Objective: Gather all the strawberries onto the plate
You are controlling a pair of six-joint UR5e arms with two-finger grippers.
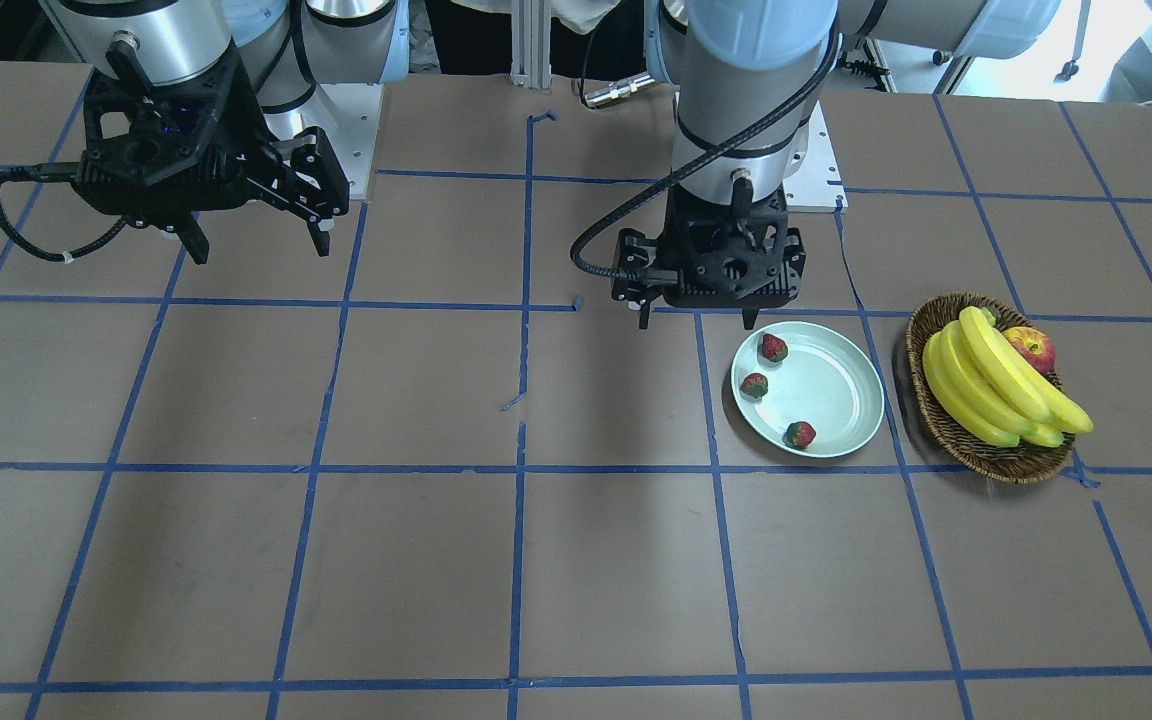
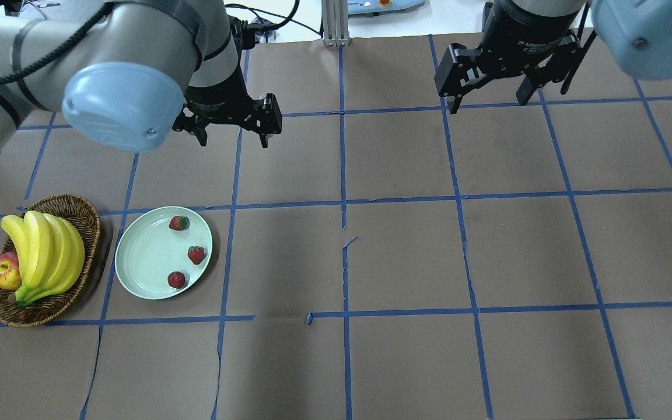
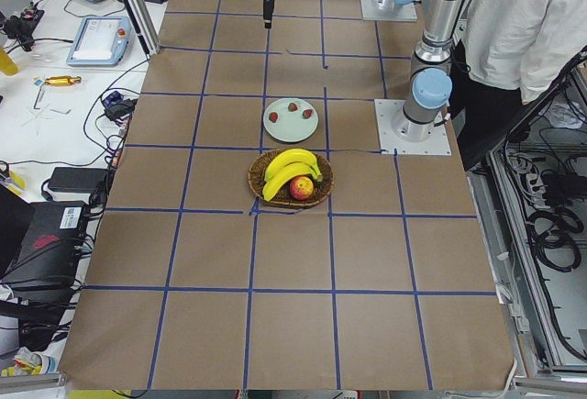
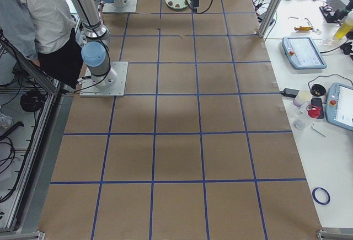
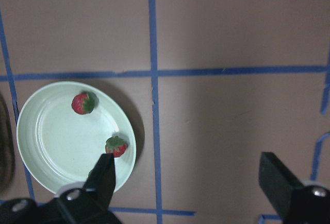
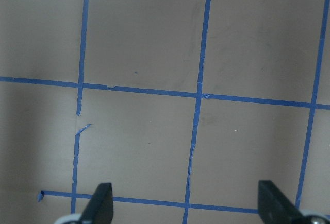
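Brown paper gridded with blue tape covers the table [image 2: 406,256]. On its left part, seen from overhead, sits the plate [image 2: 137,265] with all three strawberries [image 2: 196,255] inside, strung along its rim from 1 to 5 o'clock. At the plate's 9 o'clock a basket [image 2: 88,213] holds bananas [image 2: 44,251] and an apple [image 2: 3,273] (no part of the job). The left tool [image 2: 234,140] hangs at the plate's 1 o'clock, spread and holding nothing. The right tool [image 2: 487,104] is well apart, likewise spread and empty. I judge the collecting done, since no berry lies loose. The next move calls only for drawing clear without nudging the plate.
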